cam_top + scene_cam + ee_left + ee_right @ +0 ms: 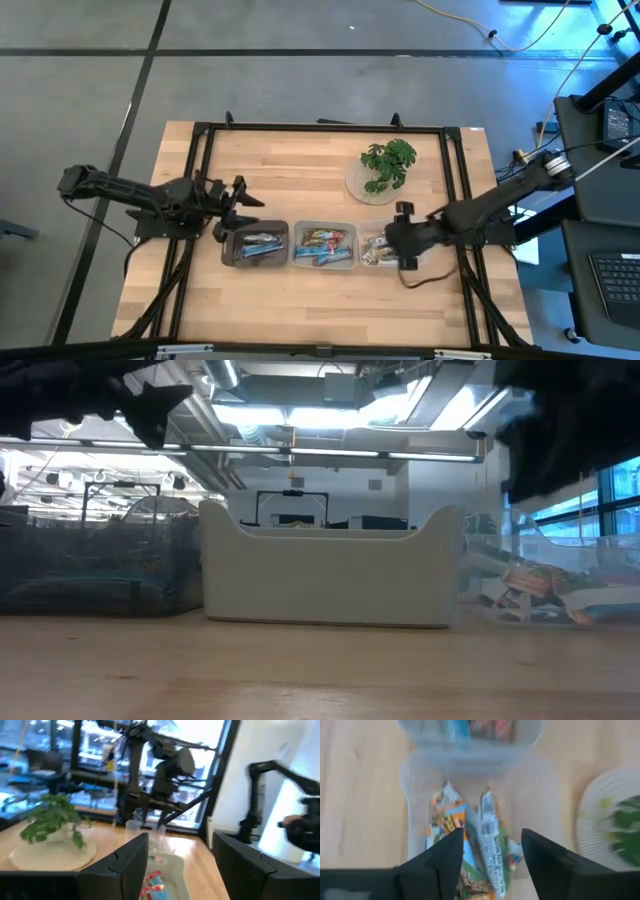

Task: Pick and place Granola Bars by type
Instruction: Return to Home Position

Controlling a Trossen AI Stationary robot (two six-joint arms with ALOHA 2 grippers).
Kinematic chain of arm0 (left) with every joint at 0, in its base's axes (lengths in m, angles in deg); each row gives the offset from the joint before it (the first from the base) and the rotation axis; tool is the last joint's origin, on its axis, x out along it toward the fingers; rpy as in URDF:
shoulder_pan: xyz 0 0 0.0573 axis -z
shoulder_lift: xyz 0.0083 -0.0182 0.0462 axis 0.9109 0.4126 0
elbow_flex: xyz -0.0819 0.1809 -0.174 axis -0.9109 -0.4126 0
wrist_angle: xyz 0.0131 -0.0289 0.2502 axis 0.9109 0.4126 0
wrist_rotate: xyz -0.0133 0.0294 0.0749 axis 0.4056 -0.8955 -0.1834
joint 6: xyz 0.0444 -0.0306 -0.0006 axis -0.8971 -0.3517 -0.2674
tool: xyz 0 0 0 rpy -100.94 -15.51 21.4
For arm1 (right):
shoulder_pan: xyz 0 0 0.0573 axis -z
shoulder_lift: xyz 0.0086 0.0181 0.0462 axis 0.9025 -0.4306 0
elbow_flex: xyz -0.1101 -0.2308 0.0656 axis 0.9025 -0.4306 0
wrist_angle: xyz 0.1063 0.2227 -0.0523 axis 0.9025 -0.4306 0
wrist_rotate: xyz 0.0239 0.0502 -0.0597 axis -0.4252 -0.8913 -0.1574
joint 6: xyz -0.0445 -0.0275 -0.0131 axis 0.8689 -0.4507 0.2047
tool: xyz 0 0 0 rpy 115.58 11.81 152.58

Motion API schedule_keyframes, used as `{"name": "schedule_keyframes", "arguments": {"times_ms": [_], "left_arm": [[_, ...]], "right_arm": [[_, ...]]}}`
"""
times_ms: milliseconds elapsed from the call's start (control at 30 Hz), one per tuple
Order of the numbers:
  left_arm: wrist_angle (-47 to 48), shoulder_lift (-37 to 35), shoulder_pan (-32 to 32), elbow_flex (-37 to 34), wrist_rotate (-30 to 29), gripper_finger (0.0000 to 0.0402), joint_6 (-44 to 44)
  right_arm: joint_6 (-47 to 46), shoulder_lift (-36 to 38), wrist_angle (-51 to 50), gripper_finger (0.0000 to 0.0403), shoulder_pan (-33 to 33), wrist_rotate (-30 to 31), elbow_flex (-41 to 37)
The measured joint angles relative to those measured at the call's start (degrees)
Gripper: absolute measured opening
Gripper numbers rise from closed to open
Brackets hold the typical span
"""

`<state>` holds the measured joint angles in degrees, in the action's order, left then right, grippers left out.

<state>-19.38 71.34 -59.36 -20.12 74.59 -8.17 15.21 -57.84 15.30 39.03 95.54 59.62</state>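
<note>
Centrally on the pale butcher-block wood surface (310, 300), three small rectangular bins stand end to end in a row parallel to its long edges. The gray bin (100, 570), nearest the left edge, has see-through smoky plastic walls. The white bin (325, 575) in the middle is smooth and opaque, with rounded corners and a dipped rim. The transparent bin (480, 585), nearest the right edge, is clear plastic.

The Granola Bars (325, 242) are crinkly foil-wrapped sticks, and all that show lie inside the bins. Blue and silvery ones lie in the gray bin, red and blue ones in the white bin. A loose heap of orange, silver and green ones lies in the transparent bin, overlapping one another.

The left gripper (180, 842) hangs above the surface just beside the gray bin's corner, on the left-edge side, pointing across toward the right edge. Its two flat dark fingers are spread wide with nothing between them.

The right gripper (492, 832) hovers over the transparent bin's end nearest the right edge and looks down on the heaped bars. Its wedge-shaped fingers are likewise parted and hold nothing.

A leafy green plant (388, 163) sits on a round, ribbed, pale plate (358, 185), between the row and the opposite long edge, toward the right.
</note>
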Motion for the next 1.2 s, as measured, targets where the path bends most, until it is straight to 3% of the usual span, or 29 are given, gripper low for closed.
{"name": "schedule_keyframes", "arguments": {"times_ms": [167,433,600,833,1200], "left_arm": [[0.0,-6.3,-2.9,-3.5,1.6,0.0212,-0.8],[7.5,-11.7,-7.4,-7.2,-2.5,0.0212,1.6],[7.9,-12.9,-9.2,-7.2,-1.9,0.0212,0.6],[9.0,-17.8,-12.3,-7.2,4.1,0.0212,-0.9],[19.9,-30.1,-17.2,-7.2,4.4,0.0212,-1.0]], "right_arm": [[-4.4,11.1,1.0,0.0206,-4.8,9.2,-2.7],[-8.6,30.8,14.0,0.0206,-10.9,18.8,-20.3],[-5.4,41.2,20.2,0.0206,-11.0,20.2,-27.9],[-0.9,53.2,20.6,0.0206,-11.0,20.6,-31.0],[6.8,67.5,20.4,0.0206,-11.0,18.3,-36.2]]}}
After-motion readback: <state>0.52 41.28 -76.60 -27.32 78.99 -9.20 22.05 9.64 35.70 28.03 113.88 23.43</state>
